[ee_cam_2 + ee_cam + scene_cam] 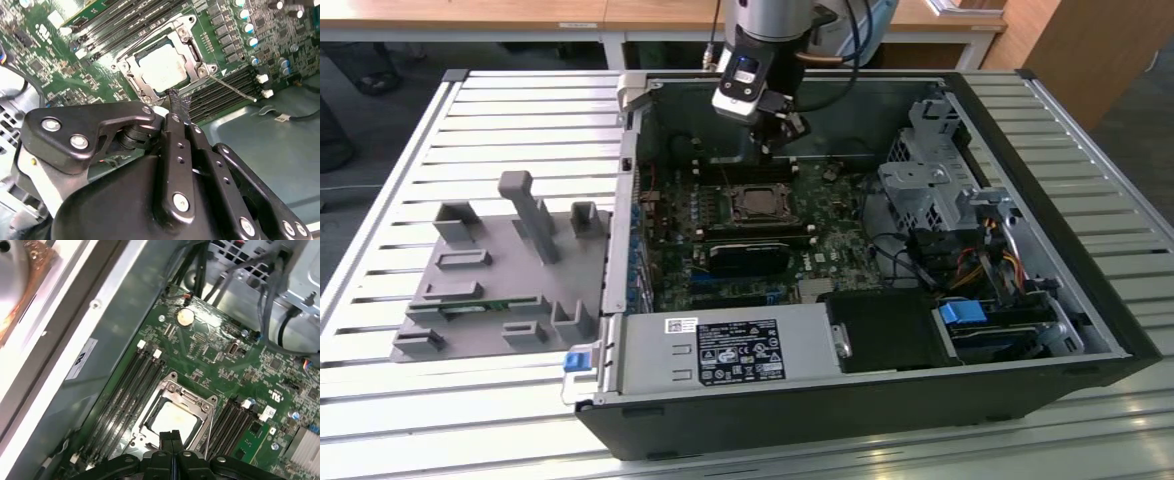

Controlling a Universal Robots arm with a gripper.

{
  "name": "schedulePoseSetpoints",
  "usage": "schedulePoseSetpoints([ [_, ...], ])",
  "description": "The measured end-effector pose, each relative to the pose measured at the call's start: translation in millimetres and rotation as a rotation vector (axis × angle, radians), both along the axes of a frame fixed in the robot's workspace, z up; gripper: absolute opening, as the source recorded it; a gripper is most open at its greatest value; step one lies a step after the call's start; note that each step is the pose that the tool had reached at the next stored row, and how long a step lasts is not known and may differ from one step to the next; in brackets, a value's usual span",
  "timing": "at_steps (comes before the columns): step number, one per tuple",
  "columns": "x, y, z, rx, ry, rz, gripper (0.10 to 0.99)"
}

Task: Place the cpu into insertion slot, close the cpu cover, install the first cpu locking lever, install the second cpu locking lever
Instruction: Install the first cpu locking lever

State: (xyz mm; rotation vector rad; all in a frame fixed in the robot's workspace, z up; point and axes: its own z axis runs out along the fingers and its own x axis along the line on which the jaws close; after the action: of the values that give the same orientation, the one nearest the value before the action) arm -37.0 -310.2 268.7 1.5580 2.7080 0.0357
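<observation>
Fingers [168, 439] pinched together, empty, poised just beside cover [193, 47], which lies over seated cpu [162, 67]; closed tips probably for nudging free lever [232, 88].

The cpu [162, 67], a dull silver square, sits flat in the insertion slot [732, 205] on the green board [60, 65]. The cpu cover [194, 47], a thin metal frame, lies down around it. One thin locking lever [232, 88] juts out from the frame's corner.

open black computer case [854, 412] on a slatted metal table [520, 100] — grey plastic fixture [480, 292] beside it
</observation>
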Motion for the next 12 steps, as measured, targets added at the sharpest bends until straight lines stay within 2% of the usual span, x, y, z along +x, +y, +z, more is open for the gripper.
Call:
schedulePoseSetpoints([
  [12,0.0,0.0,0.0,0.0,0.0,0.176,0.106],
])
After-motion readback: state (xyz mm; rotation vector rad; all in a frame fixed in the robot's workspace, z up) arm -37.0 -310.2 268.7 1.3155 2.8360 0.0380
